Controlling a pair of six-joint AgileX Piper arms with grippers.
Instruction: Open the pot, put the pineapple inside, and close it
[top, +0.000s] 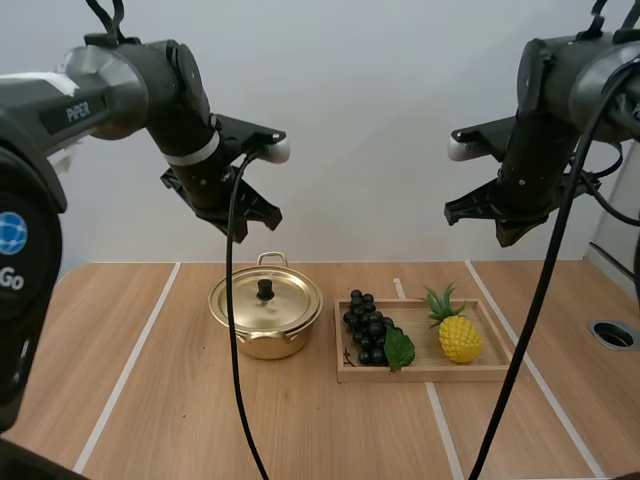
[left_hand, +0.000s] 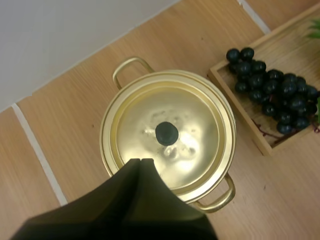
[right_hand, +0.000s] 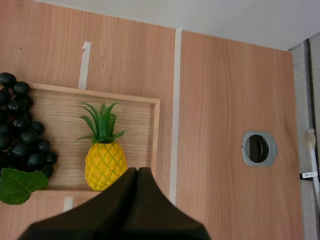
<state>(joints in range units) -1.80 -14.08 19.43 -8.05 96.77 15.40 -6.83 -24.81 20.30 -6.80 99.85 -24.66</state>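
- Left gripper (left_hand: 141, 161): fingers together, empty, above the pot.
- One round golden metal pot (top: 265, 318), lid (left_hand: 167, 107) on, just left of the tray.
- One flat wooden tray (top: 420, 373) holds one dark grape bunch (top: 368, 328) and, at its right end, one bumpy yellow pineapple (top: 460, 338).
- Right gripper (right_hand: 137, 171): fingers together, empty, above the tray.

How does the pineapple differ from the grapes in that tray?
The pineapple is yellow with a spiky green crown; the grapes are near-black with one flat green leaf. The pineapple is a single oval body; the grapes are a cluster of small round berries. The grapes lie at the end nearer the pot, the pineapple at the far end. Both lie in the wooden tray, apart.
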